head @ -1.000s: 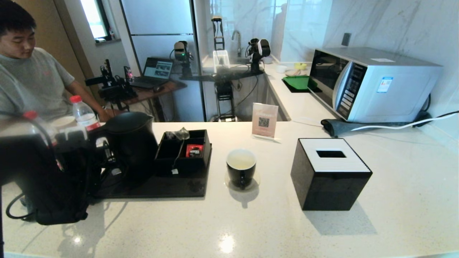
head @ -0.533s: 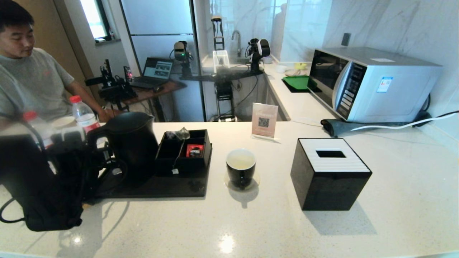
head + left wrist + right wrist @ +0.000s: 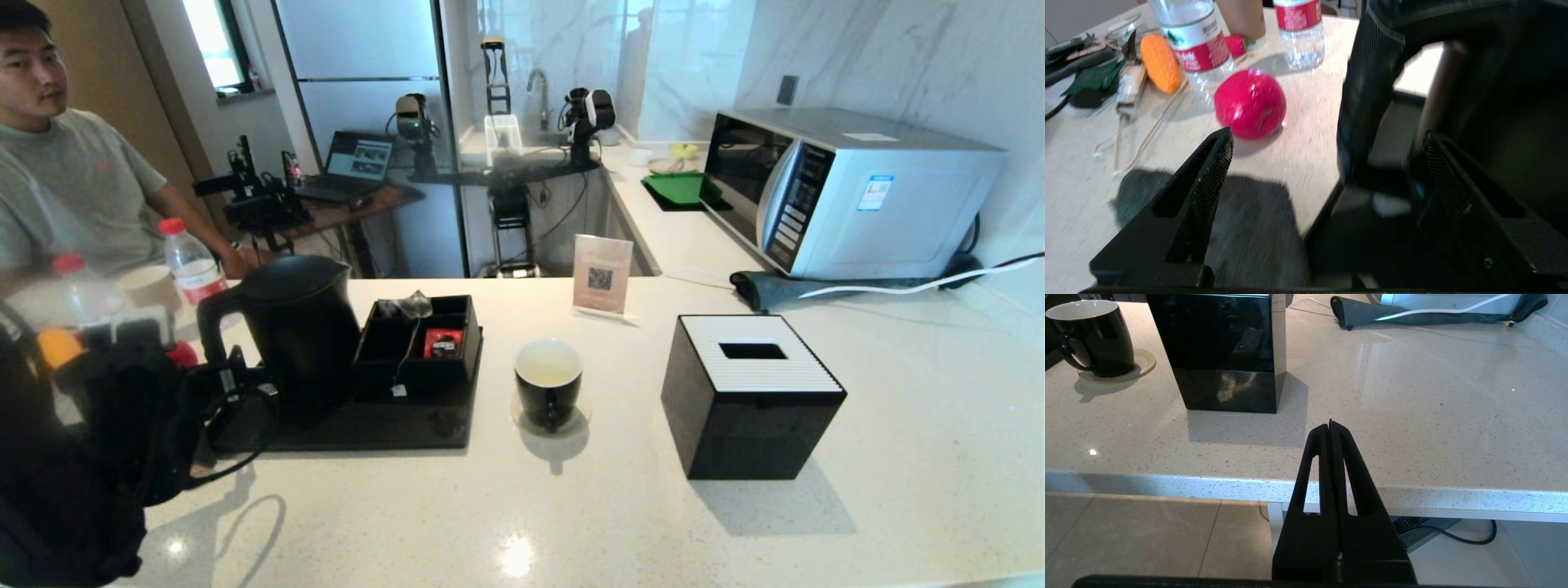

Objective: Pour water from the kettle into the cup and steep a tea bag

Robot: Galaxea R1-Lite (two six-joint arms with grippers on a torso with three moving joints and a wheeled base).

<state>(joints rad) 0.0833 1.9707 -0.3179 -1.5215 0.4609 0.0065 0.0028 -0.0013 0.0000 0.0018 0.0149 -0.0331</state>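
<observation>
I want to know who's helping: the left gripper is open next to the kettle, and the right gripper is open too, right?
Not quite. The right gripper is shut, its fingers pressed together off the counter's edge, as the right wrist view shows. The left gripper is indeed open beside the kettle.

The cup stood on the counter between the tissue box to its right and, to its left, the tray bearing the kettle and compartment box.
</observation>
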